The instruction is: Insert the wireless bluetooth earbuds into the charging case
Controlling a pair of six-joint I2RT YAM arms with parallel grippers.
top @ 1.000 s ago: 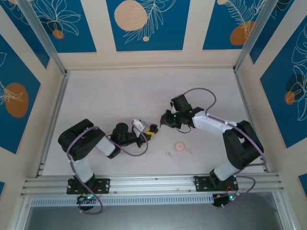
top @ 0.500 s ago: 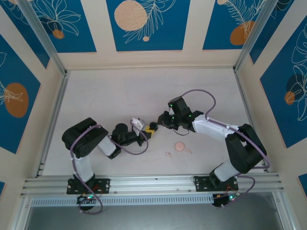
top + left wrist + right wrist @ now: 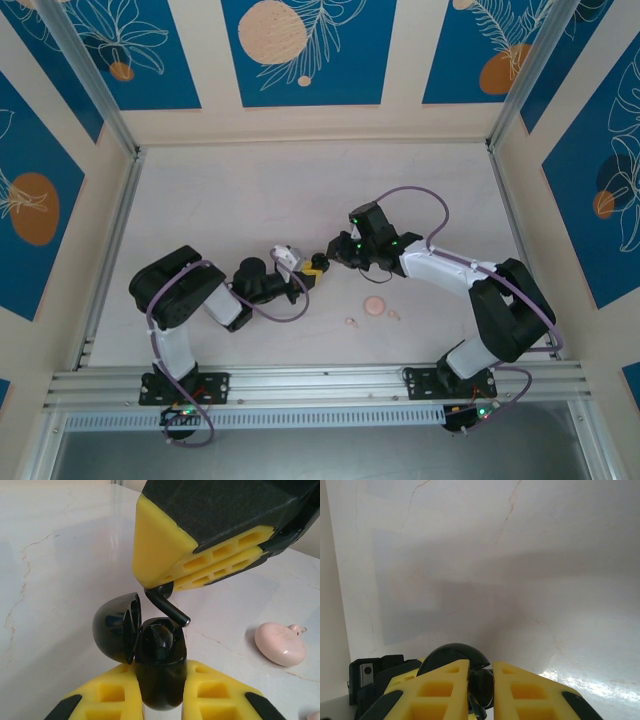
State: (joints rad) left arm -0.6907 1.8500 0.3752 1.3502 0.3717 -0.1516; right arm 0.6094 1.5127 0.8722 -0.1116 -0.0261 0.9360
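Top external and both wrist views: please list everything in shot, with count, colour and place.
table: one, pale marbled, floor of the enclosure
wall panels: several, blue and cream with orange discs, around the table
rail: one, silver, along the near edge
black charging case: one, black, lid open, clamped in the left gripper
black earbud: one, black, pinched in the right gripper just above the open case
pink case: one, pale pink, round, on the table nearer than the grippers
pink earbuds: two, pale pink, on the table, one on each side of the pink case
arms: two, black and white, bases at the rail
left gripper: one, yellow fingers, shut
right gripper: one, yellow fingers, shut
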